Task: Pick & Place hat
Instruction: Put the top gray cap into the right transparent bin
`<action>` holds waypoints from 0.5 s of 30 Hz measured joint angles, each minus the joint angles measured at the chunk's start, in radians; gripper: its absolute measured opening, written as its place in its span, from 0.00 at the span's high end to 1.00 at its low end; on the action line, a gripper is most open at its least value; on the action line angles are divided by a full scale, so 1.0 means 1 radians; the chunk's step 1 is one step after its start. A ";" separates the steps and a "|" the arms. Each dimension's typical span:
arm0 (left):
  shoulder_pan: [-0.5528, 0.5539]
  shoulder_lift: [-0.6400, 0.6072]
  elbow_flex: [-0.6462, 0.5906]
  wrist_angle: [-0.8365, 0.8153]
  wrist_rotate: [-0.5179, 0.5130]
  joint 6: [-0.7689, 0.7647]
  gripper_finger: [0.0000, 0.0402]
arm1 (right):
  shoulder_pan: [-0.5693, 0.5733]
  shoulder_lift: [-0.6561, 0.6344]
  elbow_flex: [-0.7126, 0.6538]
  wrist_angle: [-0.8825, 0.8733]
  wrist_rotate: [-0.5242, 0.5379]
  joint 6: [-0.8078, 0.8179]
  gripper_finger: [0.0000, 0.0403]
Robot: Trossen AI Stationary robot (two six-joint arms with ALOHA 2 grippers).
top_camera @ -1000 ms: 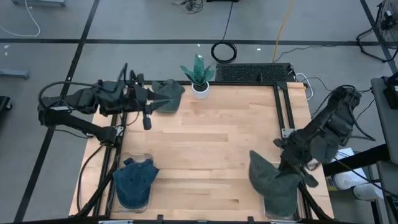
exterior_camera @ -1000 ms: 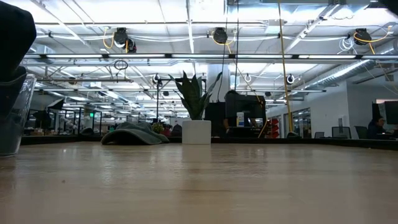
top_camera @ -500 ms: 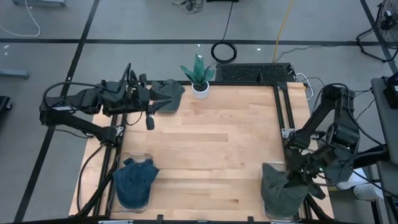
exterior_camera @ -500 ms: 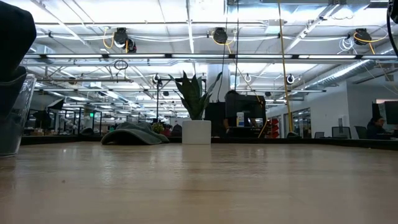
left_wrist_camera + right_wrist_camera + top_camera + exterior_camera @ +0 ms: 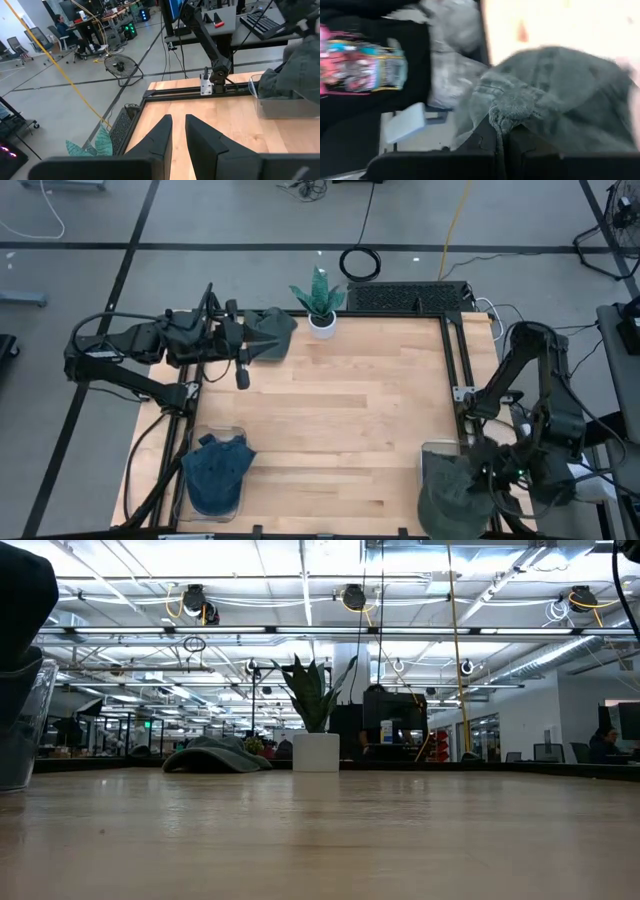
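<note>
A grey-green hat (image 5: 446, 492) hangs over a clear bin (image 5: 432, 452) at the table's near right corner, with my right gripper (image 5: 504, 131) shut on it. The left wrist view shows this hat (image 5: 295, 70) above the bin (image 5: 280, 106). A second grey-green hat (image 5: 272, 332) rests brim-down on the far left of the table. A blue hat (image 5: 218, 470) sits in a clear bin (image 5: 236, 432) at the near left. My left gripper (image 5: 178, 134) hovers over the far left hat, its fingers nearly together with nothing between them. My right gripper pinches a gathered bunch of the hat's cloth (image 5: 501, 114) between its two fingers. The fingers slant downward from the table's right side. The rest of the hat (image 5: 570, 95) spreads out beyond the fingertips, over the bin; whether it rests in the bin I cannot tell.
A potted plant (image 5: 320, 302) stands at the far edge's middle, also visible in the low view (image 5: 316, 720). Black frame rails (image 5: 462, 360) run along the right side. The wide middle of the wooden table (image 5: 340, 410) is bare.
My right gripper has swung toward the table's near right corner and down a little, rolling its wrist. The grey-green hat went with it, shifting a little over the clear bin. The left arm kept still.
</note>
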 joint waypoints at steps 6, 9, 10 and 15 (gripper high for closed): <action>0.000 0.000 0.000 0.000 0.000 0.000 0.84 | 0.009 -0.009 0.000 -0.209 -0.045 0.200 1.00; 0.000 0.000 0.000 0.000 0.000 0.000 0.84 | 0.004 -0.009 0.000 -0.293 -0.052 0.250 1.00; 0.000 0.000 0.000 0.000 0.000 0.000 0.84 | 0.000 -0.009 0.000 -0.322 -0.077 0.278 1.00; 0.000 0.000 0.000 0.000 0.000 0.000 0.84 | -0.006 -0.005 0.000 -0.404 -0.343 0.449 1.00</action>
